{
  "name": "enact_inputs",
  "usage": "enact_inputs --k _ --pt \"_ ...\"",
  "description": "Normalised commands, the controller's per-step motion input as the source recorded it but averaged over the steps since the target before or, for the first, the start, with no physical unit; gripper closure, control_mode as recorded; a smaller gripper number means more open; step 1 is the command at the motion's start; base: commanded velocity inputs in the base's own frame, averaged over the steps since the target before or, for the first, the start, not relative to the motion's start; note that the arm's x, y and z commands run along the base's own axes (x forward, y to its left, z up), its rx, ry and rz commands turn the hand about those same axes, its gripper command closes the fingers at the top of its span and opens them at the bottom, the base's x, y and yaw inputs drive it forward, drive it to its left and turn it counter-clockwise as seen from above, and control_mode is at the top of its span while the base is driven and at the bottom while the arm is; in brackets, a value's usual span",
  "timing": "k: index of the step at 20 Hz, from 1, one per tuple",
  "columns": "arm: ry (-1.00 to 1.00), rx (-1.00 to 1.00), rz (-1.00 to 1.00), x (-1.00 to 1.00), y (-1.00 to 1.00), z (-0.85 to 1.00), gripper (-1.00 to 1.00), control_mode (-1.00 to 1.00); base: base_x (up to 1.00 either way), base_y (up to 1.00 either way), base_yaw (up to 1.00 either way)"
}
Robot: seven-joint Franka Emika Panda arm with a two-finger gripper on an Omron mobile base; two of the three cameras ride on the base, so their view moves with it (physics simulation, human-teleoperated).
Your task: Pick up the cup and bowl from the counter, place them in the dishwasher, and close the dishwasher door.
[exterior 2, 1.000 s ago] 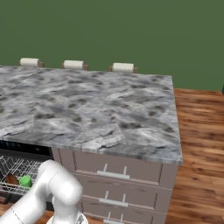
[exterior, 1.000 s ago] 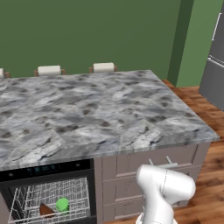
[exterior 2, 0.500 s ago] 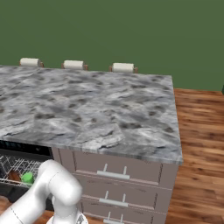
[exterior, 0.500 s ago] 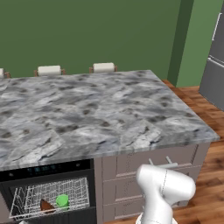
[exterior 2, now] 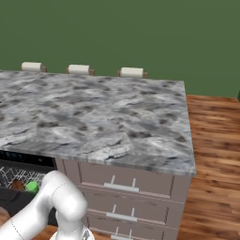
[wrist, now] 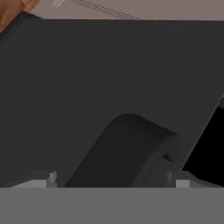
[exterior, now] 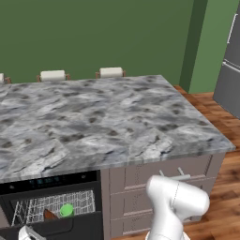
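1. The dishwasher [exterior: 51,206] under the worktop [exterior: 93,122] stands partly open.
2. Its white rack [exterior: 33,210] holds the cup [exterior: 66,210] beside the bowl [exterior: 49,215].
3. The gripper [wrist: 114,183], jaws spread wide and empty, faces the dishwasher door [wrist: 87,74].

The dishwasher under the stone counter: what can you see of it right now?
The dishwasher is a black built-in unit set under the marbled counter, left of the taupe drawers. A dark control strip with small teal lights runs along its top. Its door is partly raised, leaving the white wire rack in sight. In the rack sit the green cup and, beside it, the reddish-brown bowl. The hand view looks onto the door's flat dark panel.
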Motion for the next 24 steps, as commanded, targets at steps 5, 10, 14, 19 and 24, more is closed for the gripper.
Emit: enact_inputs --k 5,10,14,19,24 --pt "-0.1 -0.04 0.0 0.65 -0.36 -0.26 -1.0 -1.0 0.0 0.0 0.0" --pt "-0.1 -0.05 0.0 0.63 -0.37 -0.26 -1.0 -1.0 0.0 0.0 0.0" --pt "-0.1 -0.05 0.0 0.61 -0.36 -0.26 -1.0 -1.0 0.0 0.0 0.0" --pt "-0.1 -0.05 0.0 0.61 -0.37 -0.3 -1.0 -1.0 0.0 0.0 0.0" --pt "-0.09 -0.06 0.0 0.62 -0.38 -0.31 -1.0 -1.0 0.0 0.0 0.0"
